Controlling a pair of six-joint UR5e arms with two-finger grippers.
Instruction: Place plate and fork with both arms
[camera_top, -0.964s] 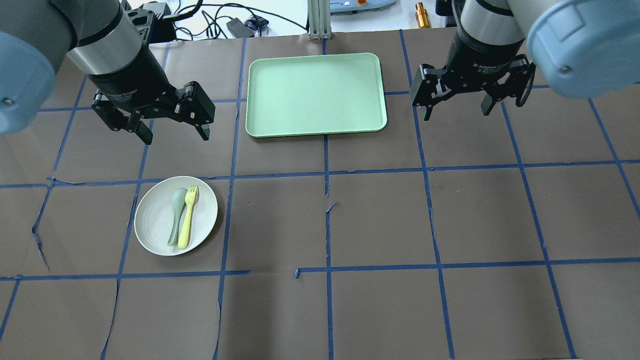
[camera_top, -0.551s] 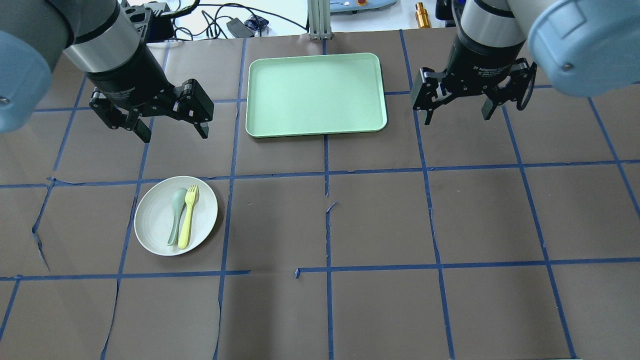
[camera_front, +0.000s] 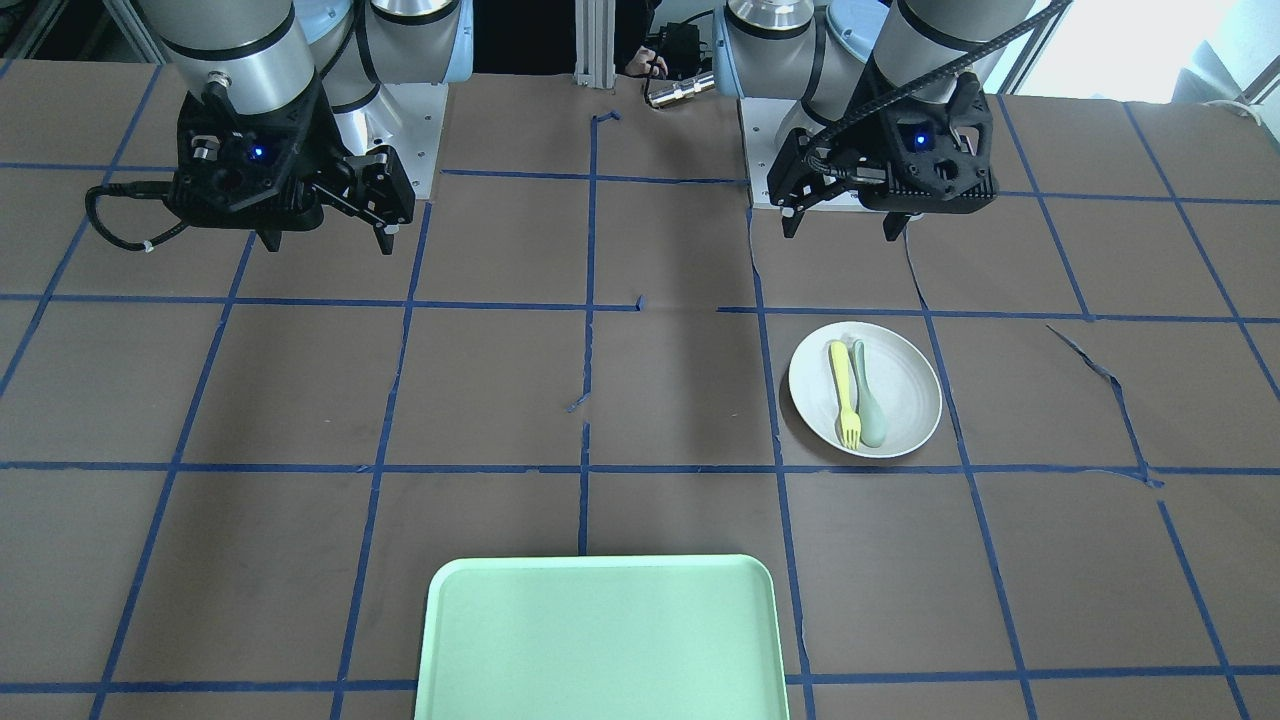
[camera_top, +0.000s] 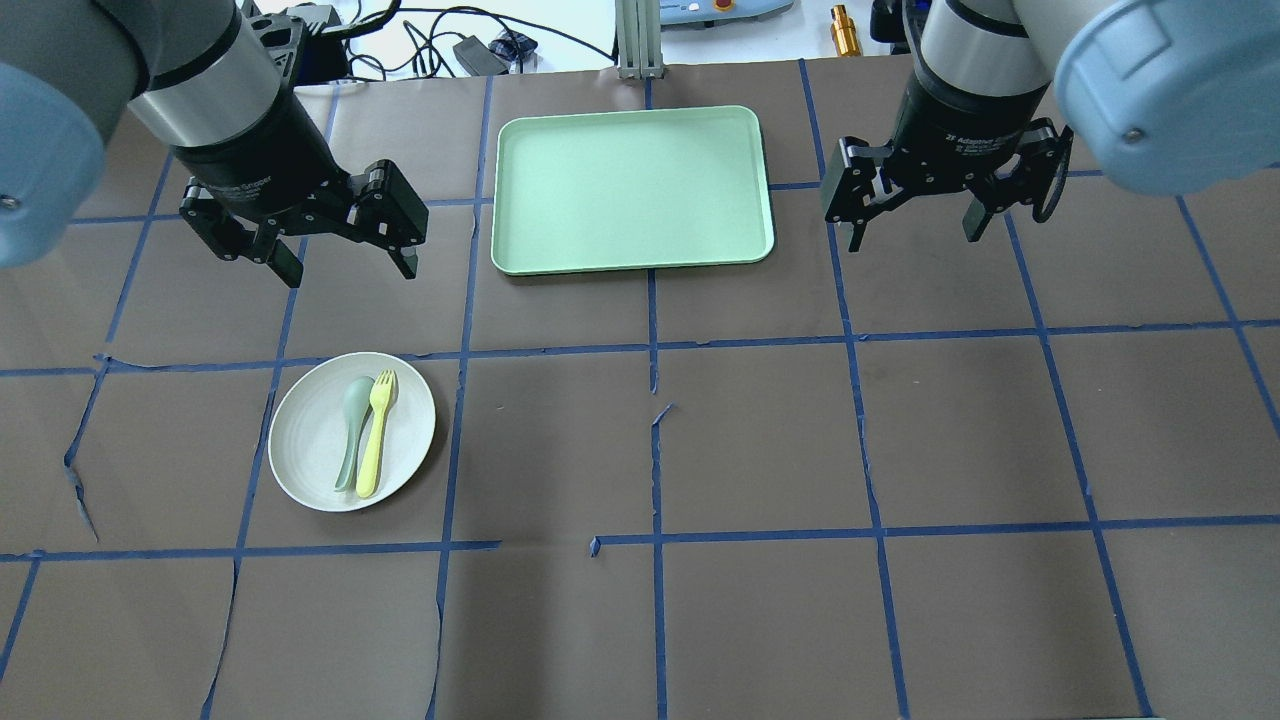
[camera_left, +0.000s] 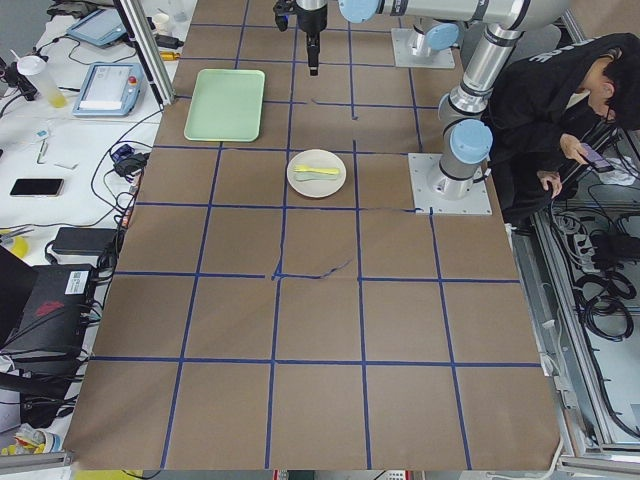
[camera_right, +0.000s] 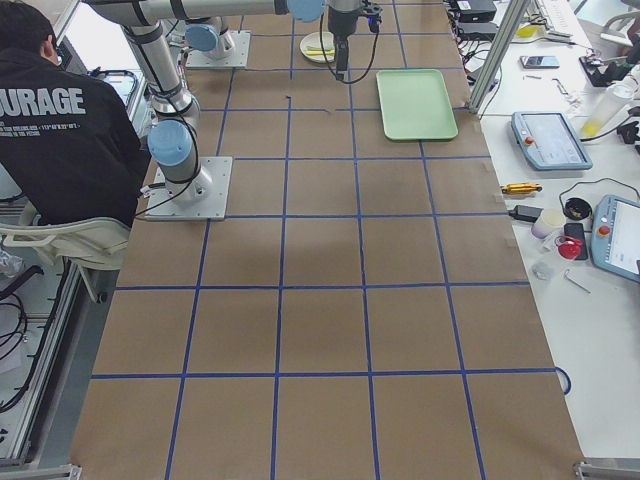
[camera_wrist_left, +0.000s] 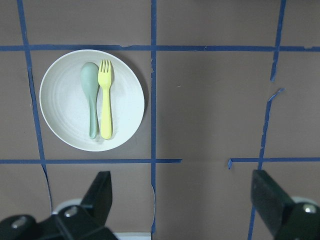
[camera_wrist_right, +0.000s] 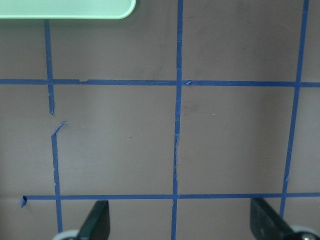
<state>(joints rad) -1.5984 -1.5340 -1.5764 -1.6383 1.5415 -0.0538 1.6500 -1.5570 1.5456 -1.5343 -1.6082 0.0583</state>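
The off-white plate (camera_top: 310, 450) lies on the brown table at the left in the top view and the left wrist view (camera_wrist_left: 62, 100), at the right in the front view. On it lie the pale-yellow fork (camera_top: 375, 434) (camera_front: 842, 393) (camera_wrist_left: 105, 100) and a grey-green spoon (camera_top: 351, 430) side by side. My left gripper (camera_top: 345, 262) (camera_front: 838, 215) is open and empty, held high, beyond the plate. My right gripper (camera_top: 912, 228) (camera_front: 325, 238) is open and empty, high at the right of the tray.
A rectangular mint-green tray (camera_top: 632, 190) (camera_front: 600, 640) lies at the table's far middle, its corner in the right wrist view (camera_wrist_right: 65, 9). Blue tape lines grid the table. Cables and devices lie past the far edge. A person (camera_left: 560, 110) sits beside the robot base.
Both arms have stayed still. Both grippers stay open, and the plate, fork and spoon have not moved.
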